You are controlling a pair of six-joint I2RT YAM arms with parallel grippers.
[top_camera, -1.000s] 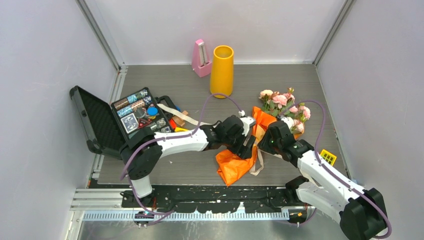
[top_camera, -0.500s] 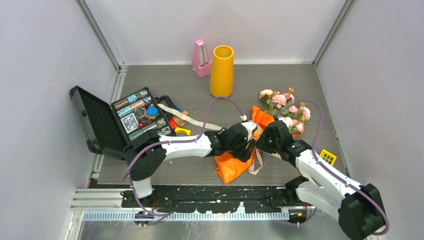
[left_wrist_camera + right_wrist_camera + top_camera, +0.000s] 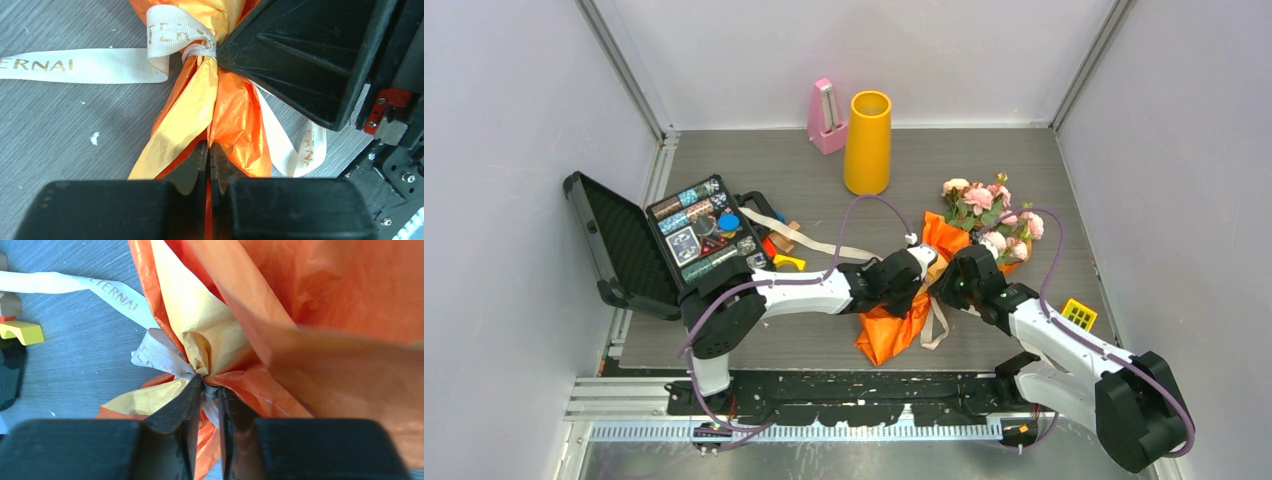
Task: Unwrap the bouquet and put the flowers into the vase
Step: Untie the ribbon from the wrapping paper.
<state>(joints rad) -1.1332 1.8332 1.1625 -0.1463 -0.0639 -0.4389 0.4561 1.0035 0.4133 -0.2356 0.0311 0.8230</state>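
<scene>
The bouquet lies on the table in crinkled orange paper. Its pink flowers point to the back right. A beige ribbon is knotted round its neck. My left gripper is shut on a fold of the orange paper just below the knot. From the other side, my right gripper is shut at the knot, with a strip of ribbon between its fingers. The yellow-orange vase stands upright at the back, apart from both arms.
A pink metronome stands left of the vase. An open black case of small items lies at the left, with toy blocks beside it. A ribbon tail trails across the table. A yellow grid block sits at the right.
My left gripper has moved down at the bouquet's neck and shut on the orange paper. The right gripper and the bouquet shifted slightly left.
</scene>
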